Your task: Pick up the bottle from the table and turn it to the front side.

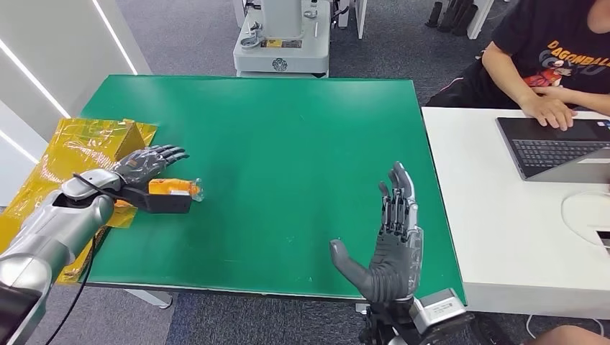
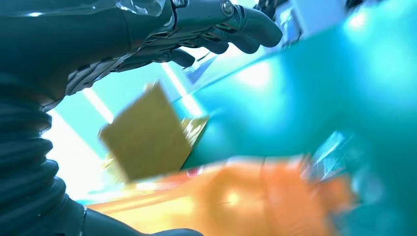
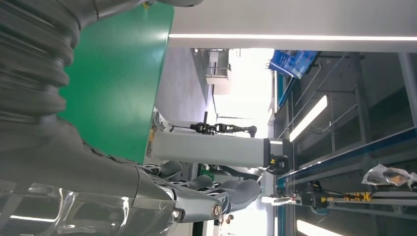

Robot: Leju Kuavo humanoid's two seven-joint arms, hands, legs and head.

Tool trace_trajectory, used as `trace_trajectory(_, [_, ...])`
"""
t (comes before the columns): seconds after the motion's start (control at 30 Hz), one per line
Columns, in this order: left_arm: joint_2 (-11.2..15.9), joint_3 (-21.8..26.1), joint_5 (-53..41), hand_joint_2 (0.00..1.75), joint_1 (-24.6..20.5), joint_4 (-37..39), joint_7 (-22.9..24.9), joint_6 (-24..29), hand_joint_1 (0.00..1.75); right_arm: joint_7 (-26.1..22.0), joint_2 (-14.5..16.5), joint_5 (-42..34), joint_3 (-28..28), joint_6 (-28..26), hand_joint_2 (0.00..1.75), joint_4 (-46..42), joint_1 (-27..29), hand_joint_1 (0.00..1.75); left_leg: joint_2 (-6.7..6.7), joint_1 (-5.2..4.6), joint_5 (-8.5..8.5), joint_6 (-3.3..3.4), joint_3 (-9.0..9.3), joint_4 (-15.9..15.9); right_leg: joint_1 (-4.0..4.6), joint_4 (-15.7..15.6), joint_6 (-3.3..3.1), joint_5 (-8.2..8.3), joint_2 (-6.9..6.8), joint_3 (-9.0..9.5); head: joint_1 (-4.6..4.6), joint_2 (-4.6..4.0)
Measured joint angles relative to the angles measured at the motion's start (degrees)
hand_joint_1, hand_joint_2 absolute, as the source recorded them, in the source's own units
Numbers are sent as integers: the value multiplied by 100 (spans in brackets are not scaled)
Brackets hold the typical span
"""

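The bottle (image 1: 175, 188), orange with a clear end, lay on its side on the green counter (image 1: 288, 144) near the counter's left edge. The left hand (image 1: 147, 167) was stretched over the bottle with fingers extended. A dark block at the wrist covered the near side of the bottle, so contact could not be confirmed from the head view. In the left wrist view the bottle (image 2: 236, 196) appeared as an orange blur just beside the hand (image 2: 162, 39), whose fingers (image 2: 246, 29) arched above it without closing; whether the hand was grasping the bottle could not be determined.

The right hand (image 1: 392, 248) stood upright over the counter's near edge, well apart from the bottle, released, fingers straight and spread, holding nothing. Its wrist view showed the fingers (image 3: 231, 191) extended past the counter edge.

A yellow box lay at the counter's left edge, partly hidden by the left arm. To the right of the counter, a person (image 1: 554, 65), cut off by the frame, rested a hand on a laptop (image 1: 554, 147).
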Motion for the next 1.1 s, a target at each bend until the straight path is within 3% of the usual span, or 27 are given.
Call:
trace_trajectory(0.1, [6, 162, 543, 175, 0, -352, -183, -304, 0, 5, 24, 44, -87, 103, 175, -15, 17, 0, -1, 0, 0, 0, -2, 0, 0, -1, 0, 0, -1, -1, 1, 0])
trace_trajectory(0.27, [77, 516, 1765, 175, 202, -1070, -391, -1511, 0, 24, 53, 105, -202, 178, 175, -74, 56, 0, 0, 2, -1, 0, -6, -1, 0, 0, -1, -1, 0, -6, 0, 0])
trace_trajectory(0.37, [136, 682, 2169, 175, 324, -1401, -444, -1919, 0, 29, 61, 110, -233, 190, 175, -103, 67, 0, 0, 2, 0, 0, -8, -1, 0, 0, -1, -1, 0, -9, -1, 0])
trace_trajectory(1.1, [230, 915, 2243, 175, 481, -1888, -444, -2001, 0, 28, 69, 112, -319, 190, 175, -112, 73, 0, -1, 1, 0, 0, -11, -1, 0, 0, 0, -1, -2, -9, 0, 0])
